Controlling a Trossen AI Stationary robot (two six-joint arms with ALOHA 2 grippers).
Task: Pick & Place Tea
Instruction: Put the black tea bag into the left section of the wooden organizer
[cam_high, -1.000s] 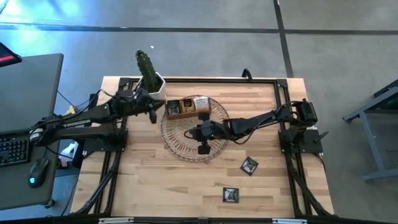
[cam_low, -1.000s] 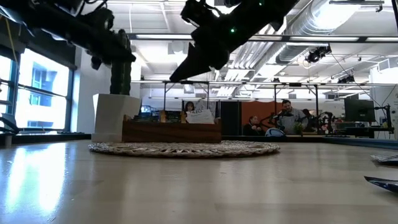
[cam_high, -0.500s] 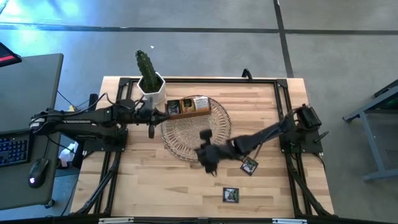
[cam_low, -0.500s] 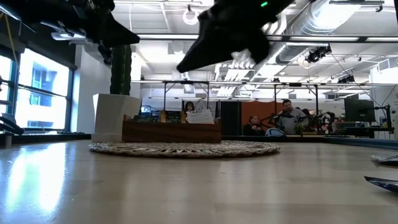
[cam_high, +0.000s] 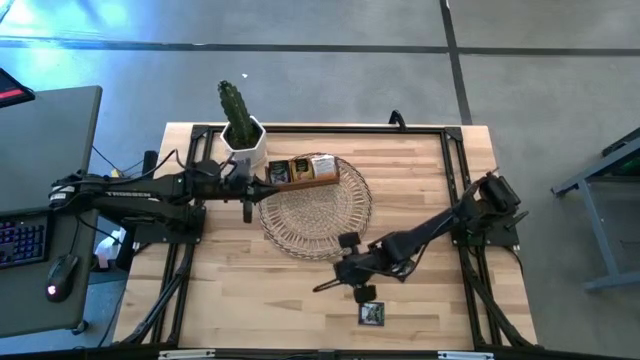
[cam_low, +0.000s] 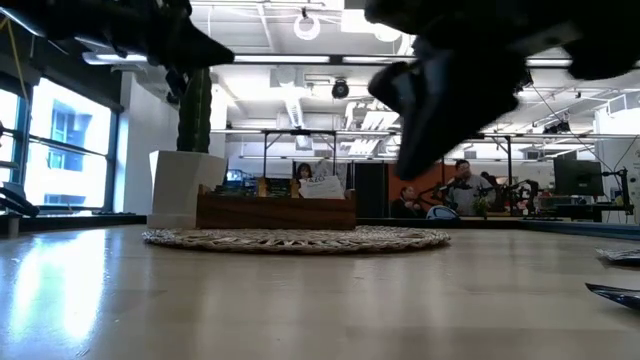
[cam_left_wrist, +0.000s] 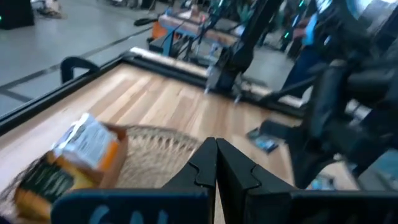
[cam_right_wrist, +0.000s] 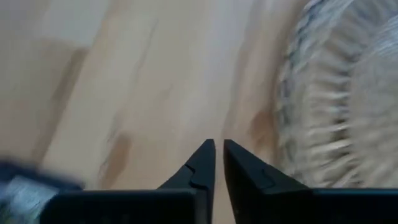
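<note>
Two dark tea sachets show loose: one (cam_high: 371, 313) lies flat on the table near its near edge, and another (cam_left_wrist: 263, 140) appears in the left wrist view. More sachets (cam_high: 322, 166) stand in the brown wooden box (cam_high: 300, 172), which rests on the far part of the round wicker mat (cam_high: 315, 210). My right gripper (cam_high: 344, 269) is slightly open, hovers just beyond the near sachet and points toward the table's left. My left gripper (cam_high: 262, 187) is shut at the mat's left rim, beside the box (cam_left_wrist: 74, 155).
A cactus in a white pot (cam_high: 240, 130) stands at the far edge, left of the box. A black frame (cam_high: 455, 170) borders the tabletop. Bare wood lies to the left of the near sachet. People sit in the room behind the table (cam_low: 460, 185).
My right gripper has swung off the mat toward the near edge, come down and turned toward the table's left, ending close to the near sachet. My left gripper has drifted a little toward the near edge, along the mat's left rim.
</note>
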